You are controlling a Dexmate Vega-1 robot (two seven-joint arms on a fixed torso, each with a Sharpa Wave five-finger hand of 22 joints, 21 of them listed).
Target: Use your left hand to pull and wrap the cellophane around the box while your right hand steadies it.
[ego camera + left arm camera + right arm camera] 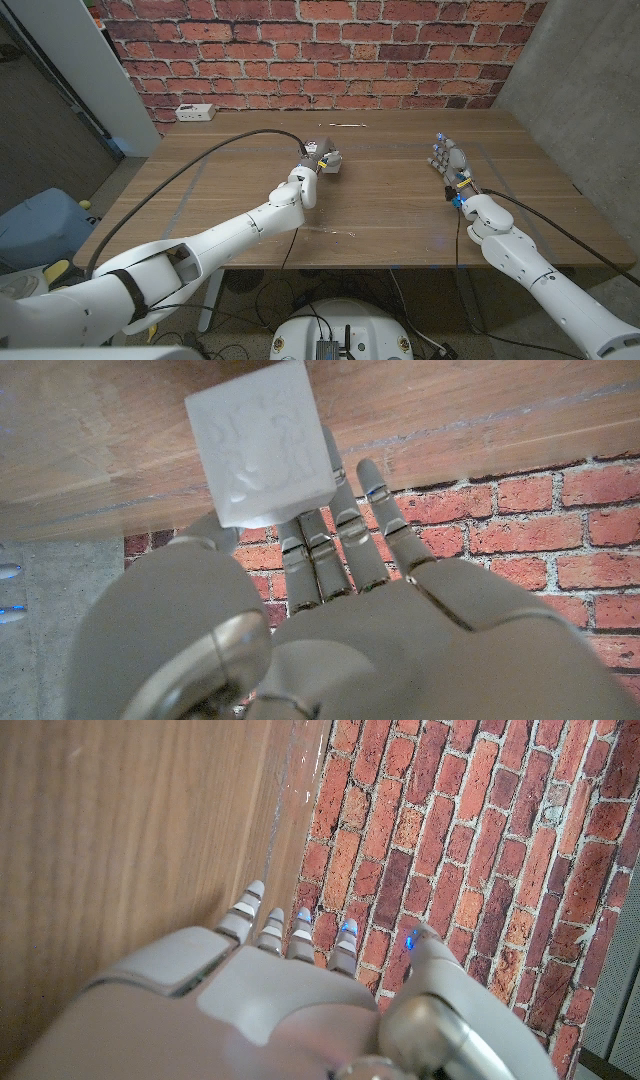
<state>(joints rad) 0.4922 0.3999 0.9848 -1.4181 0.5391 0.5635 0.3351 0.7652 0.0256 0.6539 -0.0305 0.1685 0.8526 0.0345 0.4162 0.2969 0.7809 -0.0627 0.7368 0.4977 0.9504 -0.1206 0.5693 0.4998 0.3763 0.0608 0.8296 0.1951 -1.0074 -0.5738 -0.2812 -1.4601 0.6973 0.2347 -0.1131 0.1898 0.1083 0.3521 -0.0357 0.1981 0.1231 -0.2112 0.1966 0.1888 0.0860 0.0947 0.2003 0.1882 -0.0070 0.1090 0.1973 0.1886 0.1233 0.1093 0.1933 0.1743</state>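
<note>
The left hand (318,160) reaches out over the middle of the wooden table (400,215) with its fingers (345,525) stretched forward against a small box (262,445); in the left wrist view the fingertips lie alongside and under the box, touching it, but whether they actually grip it cannot be told. The box is a pale, whitish cube with a crinkled, glossy skin over its faces, which looks like cellophane (255,430) pulled over it; faint raised or printed marks show through on the face turned toward the wrist camera, too blurred to read. In the head view the box (331,163) is at the left hand's fingertips, a little left of the table's centre and well apart from the other hand. The right hand (448,160) stands on its edge over the table's right part, fingers (300,925) straight and slightly apart, holding nothing; small blue lights show at some fingertips. Near the far left corner of the table lies a small white device (195,112) whose markings are too small to make out, and a thin white stick (343,125) lies near the far edge. A red brick wall (330,50) rises behind the table.
</note>
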